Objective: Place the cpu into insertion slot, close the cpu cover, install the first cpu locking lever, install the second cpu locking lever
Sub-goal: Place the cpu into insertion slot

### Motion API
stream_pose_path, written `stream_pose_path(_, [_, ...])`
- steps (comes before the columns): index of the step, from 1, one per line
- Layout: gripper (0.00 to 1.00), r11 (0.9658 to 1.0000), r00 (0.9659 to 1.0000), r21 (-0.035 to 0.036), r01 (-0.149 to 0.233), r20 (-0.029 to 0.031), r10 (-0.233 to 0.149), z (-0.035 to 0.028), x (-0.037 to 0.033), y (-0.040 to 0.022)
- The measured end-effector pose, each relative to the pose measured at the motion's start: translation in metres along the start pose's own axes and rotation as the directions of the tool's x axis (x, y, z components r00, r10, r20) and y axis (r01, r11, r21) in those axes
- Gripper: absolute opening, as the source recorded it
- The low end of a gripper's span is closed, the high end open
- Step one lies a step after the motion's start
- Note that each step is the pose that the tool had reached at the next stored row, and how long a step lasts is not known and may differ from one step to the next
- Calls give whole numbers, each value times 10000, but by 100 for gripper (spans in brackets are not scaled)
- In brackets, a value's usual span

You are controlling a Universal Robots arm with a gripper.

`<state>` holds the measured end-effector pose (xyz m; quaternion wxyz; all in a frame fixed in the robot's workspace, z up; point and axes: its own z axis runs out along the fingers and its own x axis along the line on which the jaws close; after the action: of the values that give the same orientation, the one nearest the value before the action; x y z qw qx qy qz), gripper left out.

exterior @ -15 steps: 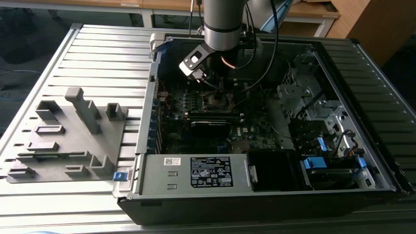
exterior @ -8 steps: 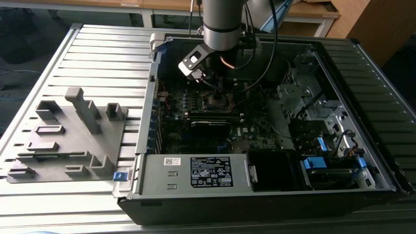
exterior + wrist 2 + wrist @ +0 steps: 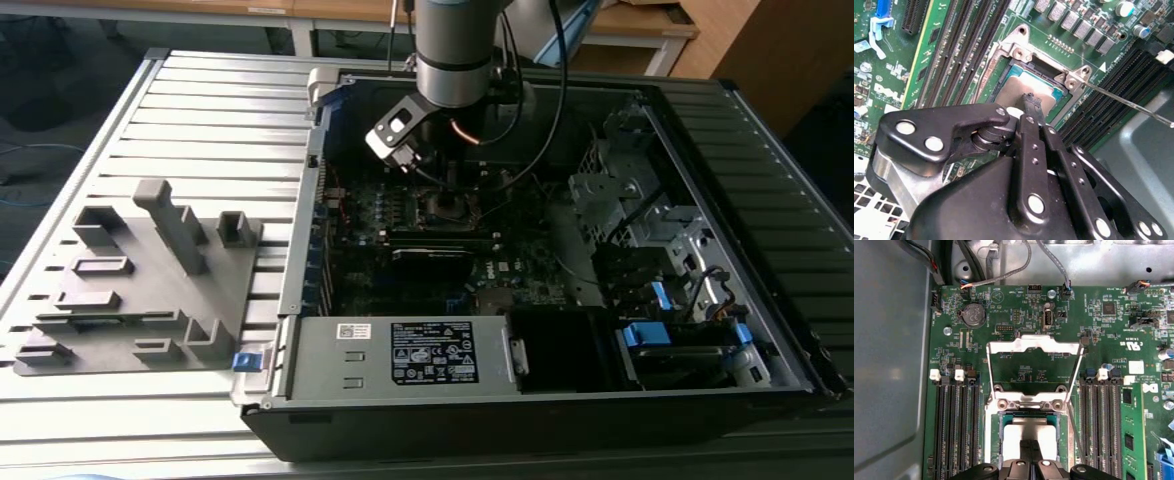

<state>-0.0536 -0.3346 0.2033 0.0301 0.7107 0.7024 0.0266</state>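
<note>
Ribbed grey metal table [image 3: 200, 110] carrying an open computer case [image 3: 534, 410], with a robot arm [image 3: 454, 60] reaching down into it.

Black gripper [image 3: 1031, 102] low over the insertion slot [image 3: 1041, 66]. Fingers pressed together with no gap, clamped on nothing. Tips right at the top face of the cpu [image 3: 1029, 432]; actual contact impossible to judge.

Dull silver cpu lying flat inside the insertion slot, framed by the slot's dark edge and silver rim.

Hinged at one edge of the insertion slot, the cpu cover [image 3: 1034, 344] flipped open and lying away from the slot, with green circuit board [image 3: 1094, 330] visible through its large square cut-out.

Thin silver locking lever [image 3: 1124, 102] sticking out from a corner bracket of the insertion slot, across the neighbouring memory slots.

Long black memory slots [image 3: 956, 430] in rows on two opposite sides of the insertion slot. One green memory module [image 3: 1131, 430] seated just past one of those rows.

Round coin battery [image 3: 973, 315] beyond the open cover, farther from the insertion slot.

Labelled silver power supply box [image 3: 400, 355] at the case wall, well apart from the insertion slot.

Grey moulded fixture tray [image 3: 134, 280] outside the case on the table, farthest from the insertion slot, toward the exterior view's left.
</note>
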Motion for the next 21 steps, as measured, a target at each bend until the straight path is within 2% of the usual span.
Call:
stream_pose_path(6, [11, 10000, 10000, -1, -1, -1, 1, 28, 1, -2])
stream_pose_path(21, [11, 10000, 10000, -8, -1, -13, 1, 29, 2, -1])
